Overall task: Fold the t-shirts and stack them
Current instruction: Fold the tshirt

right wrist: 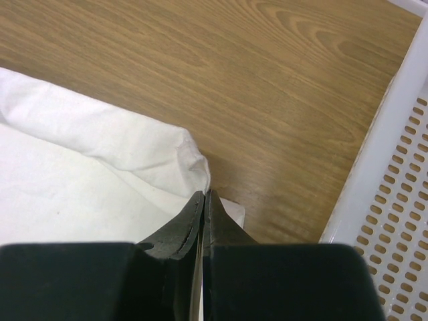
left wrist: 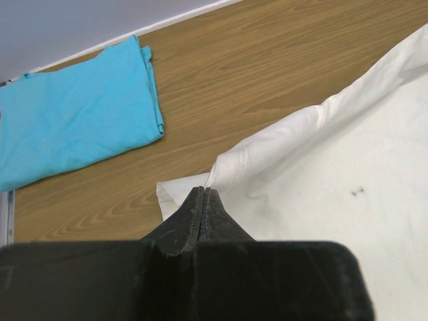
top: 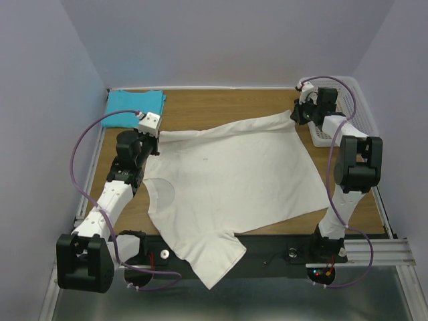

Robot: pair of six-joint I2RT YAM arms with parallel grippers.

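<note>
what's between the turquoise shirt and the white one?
Just bare wooden table: nothing lies between the folded turquoise shirt and the white shirt. Left wrist view shows it best.

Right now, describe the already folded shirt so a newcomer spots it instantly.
Start at the wooden table, then go to its far left corner. The turquoise shirt lies there folded flat, unlike the cream shirt spread open mid-table.

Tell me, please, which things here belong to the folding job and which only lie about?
Job:
white shirt, spread out
blue shirt, folded, far left
left gripper and right gripper, each shut on the white shirt

Lying about:
basket, far right
</note>
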